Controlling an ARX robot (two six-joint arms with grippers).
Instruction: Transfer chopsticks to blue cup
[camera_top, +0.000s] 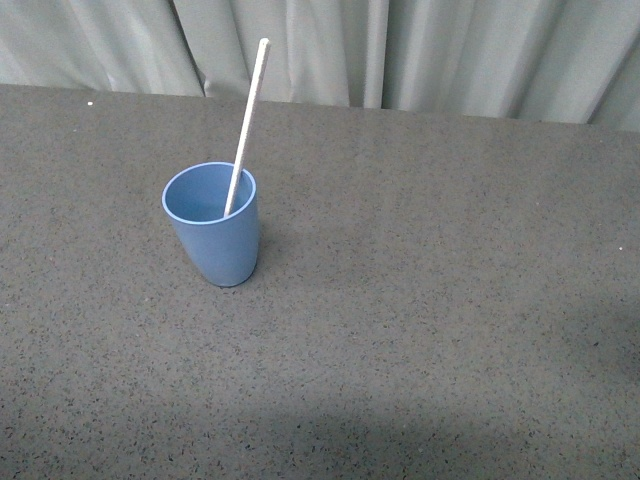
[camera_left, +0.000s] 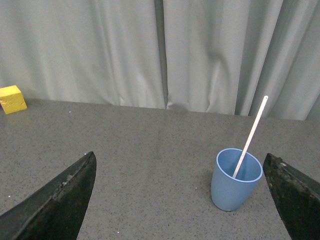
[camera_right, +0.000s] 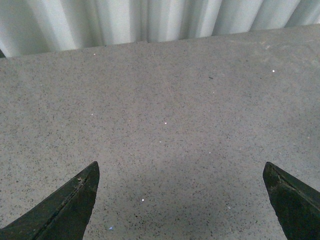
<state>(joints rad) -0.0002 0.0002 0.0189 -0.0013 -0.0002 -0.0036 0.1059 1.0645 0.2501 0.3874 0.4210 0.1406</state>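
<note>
chopsticks (camera_top: 245, 125) stands tilted inside blue cup (camera_top: 215, 245), leaning on rim; cup toward far left of surface (camera_top: 450, 330). left hand (camera_left: 180, 157) and right hand (camera_right: 181, 165) both spread wide, empty. transfer looks done; next move probably just calls for parking arms clear of cup.

My front camera looks steeply down on the speckled grey desk (camera_top: 450, 330). Left wrist camera sits lower, facing the pleated pale curtain (camera_left: 125, 50); both share the light-blue plastic tumbler (camera_top: 215, 240). Right wrist camera sees desk closer.
</note>
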